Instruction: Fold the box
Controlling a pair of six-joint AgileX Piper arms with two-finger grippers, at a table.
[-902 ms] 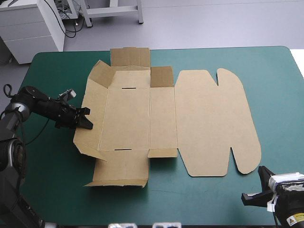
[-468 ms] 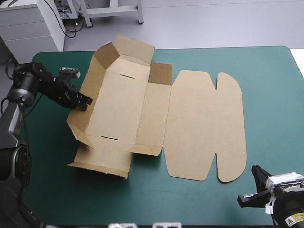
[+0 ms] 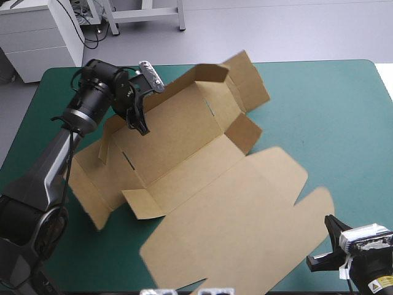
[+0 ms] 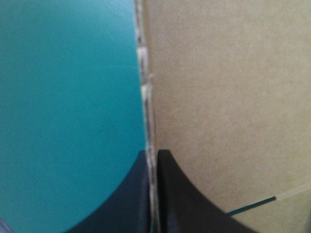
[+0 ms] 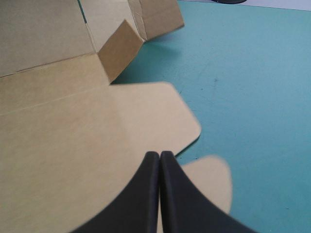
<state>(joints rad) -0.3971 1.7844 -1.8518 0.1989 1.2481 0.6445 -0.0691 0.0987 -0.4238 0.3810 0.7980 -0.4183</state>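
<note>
The brown box [image 3: 184, 141] is a cut board sheet, swung round and tilted, with its left side walls raised and its big lid flap [image 3: 233, 215] blurred toward the table's front. My left gripper [image 3: 140, 123] is shut on the raised far-left wall. In the left wrist view the board edge [image 4: 218, 97] runs between the black fingers of that gripper [image 4: 153, 160]. My right gripper [image 3: 331, 230] sits at the front right corner, shut and holding nothing. In the right wrist view the right gripper [image 5: 159, 158] points over the lid's rounded flap [image 5: 73, 126].
Bare teal-green cover [image 3: 331, 110] lies to the right of the box and along the far edge. A strip of the cover [image 3: 55, 92] also shows at the far left corner, behind the left arm. The box's front left corner [image 3: 92, 209] lies well in from the left edge.
The left gripper has risen and moved toward the far edge with the box wall in it. The whole sheet has swung round and its lid has slid toward the front. The right gripper stayed put.
</note>
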